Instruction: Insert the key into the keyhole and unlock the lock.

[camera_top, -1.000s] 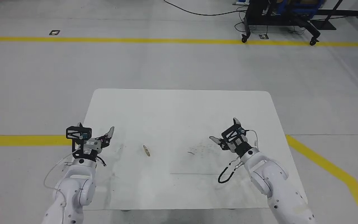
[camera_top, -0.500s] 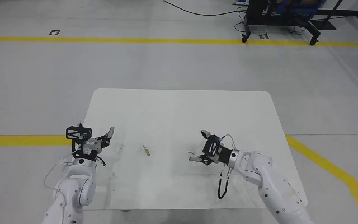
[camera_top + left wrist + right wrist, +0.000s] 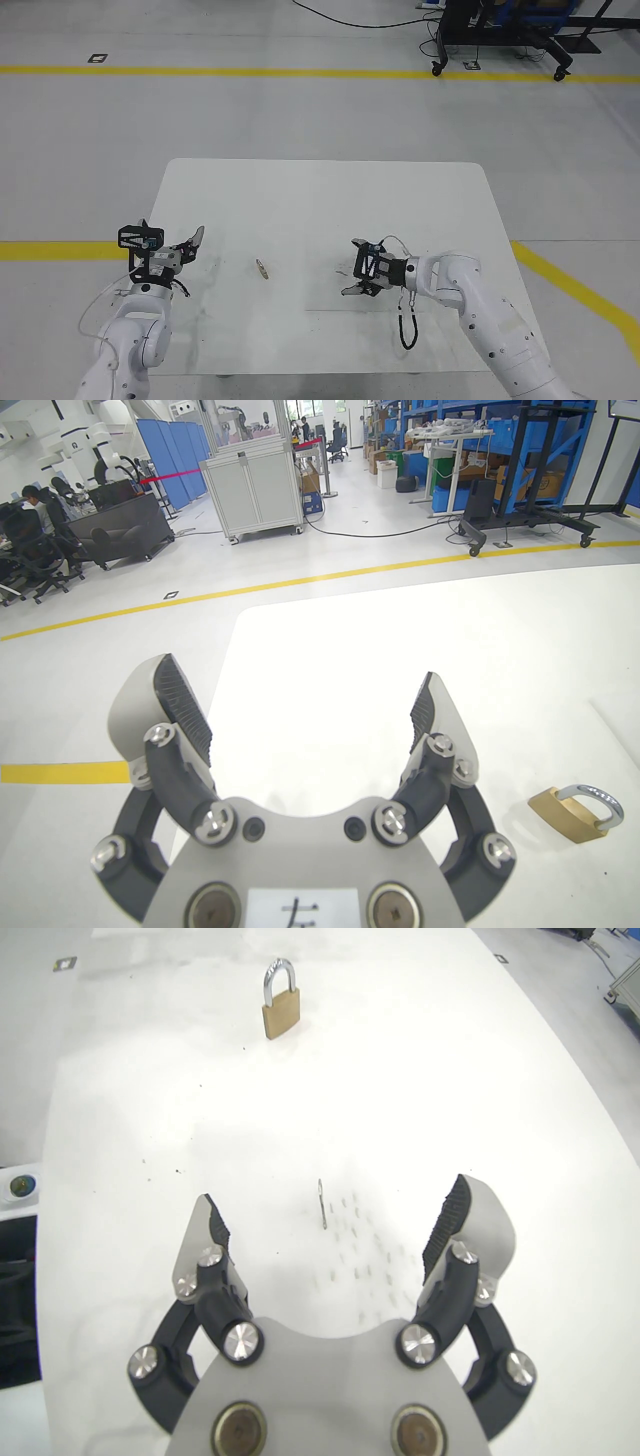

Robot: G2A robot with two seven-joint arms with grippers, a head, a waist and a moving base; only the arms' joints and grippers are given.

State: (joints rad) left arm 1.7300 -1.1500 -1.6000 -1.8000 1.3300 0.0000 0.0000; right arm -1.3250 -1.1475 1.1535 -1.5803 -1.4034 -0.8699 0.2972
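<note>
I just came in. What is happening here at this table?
A two-armed robot is set to unlock a brass padlock with a key. Neither is held yet: both lie on the white table, well apart from each other. The right gripper is open, and the small key lies just ahead of it, between its fingers. The left gripper is open too, near the table's edge, with the padlock off to its side, untouched.

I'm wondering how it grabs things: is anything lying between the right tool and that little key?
Nothing visible does. The key lies on the table right by the open right tool, and no object lies between the key and the padlock either.
</note>
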